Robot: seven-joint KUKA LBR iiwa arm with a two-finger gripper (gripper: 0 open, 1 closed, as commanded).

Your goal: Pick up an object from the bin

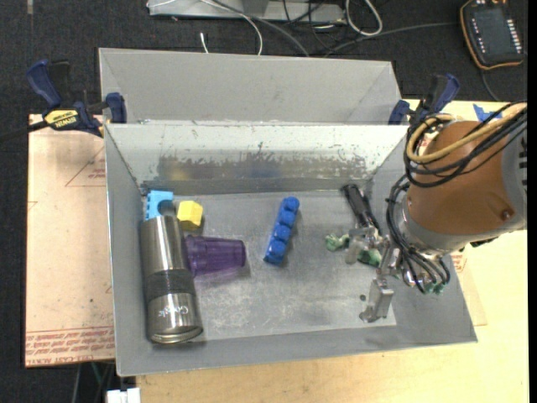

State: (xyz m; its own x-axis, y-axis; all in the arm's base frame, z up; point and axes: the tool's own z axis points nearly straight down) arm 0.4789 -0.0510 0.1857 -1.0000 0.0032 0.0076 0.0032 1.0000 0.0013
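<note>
At the right of the bin [252,159], the fingers [375,296] sit half hidden by cables [417,271]; their gap cannot be made out.

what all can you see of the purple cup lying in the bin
The purple cup looks like translucent plastic, a small tapered tumbler. It lies on its side on the floor of the bin, in the left half. One end rests against the steel flask lying beside it, and the other points toward the bin's middle. A yellow block sits just beyond it, too close to tell whether they touch.
</note>
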